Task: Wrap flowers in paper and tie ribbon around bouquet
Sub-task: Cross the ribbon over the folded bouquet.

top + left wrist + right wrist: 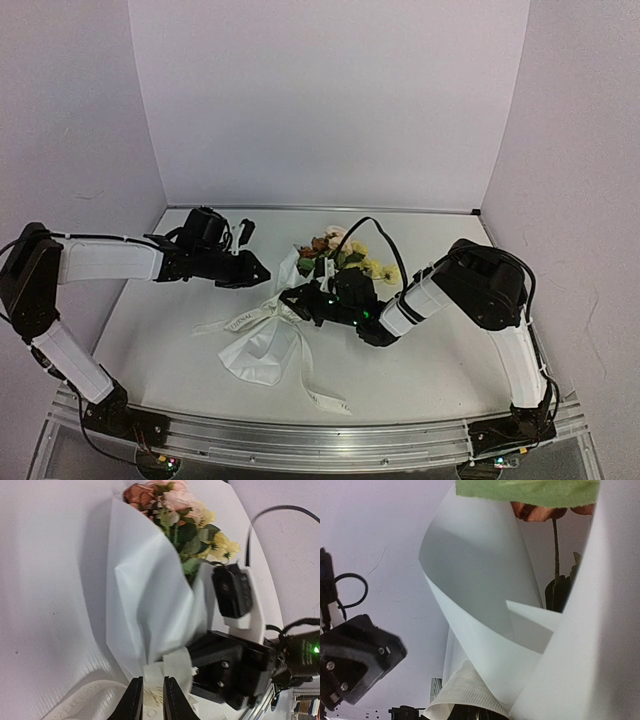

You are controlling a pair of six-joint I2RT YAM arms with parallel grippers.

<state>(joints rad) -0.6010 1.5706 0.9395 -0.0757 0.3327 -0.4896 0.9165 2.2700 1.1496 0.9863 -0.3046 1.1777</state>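
Observation:
The bouquet lies on the white table, with the flowers [345,255] pointing to the back and the paper [262,350] cone spreading toward the front. The ribbon [240,320] circles its neck, and loose ends trail left and forward. My left gripper [262,275] sits just left of the neck. In the left wrist view its jaws [152,700] stand slightly apart, open, with the ribbon [180,667] flat in the gap below the paper [145,600] and flowers [175,510]. My right gripper [295,300] is at the neck from the right. Its tips [475,714] are shut, with the ribbon [465,690] curling over them under the paper [480,580].
A metal rail [320,435] runs along the near table edge. White walls close in the back and both sides. A black cable [375,235] arches over the flowers. The right arm's wrist camera [232,590] hangs close beside the bouquet.

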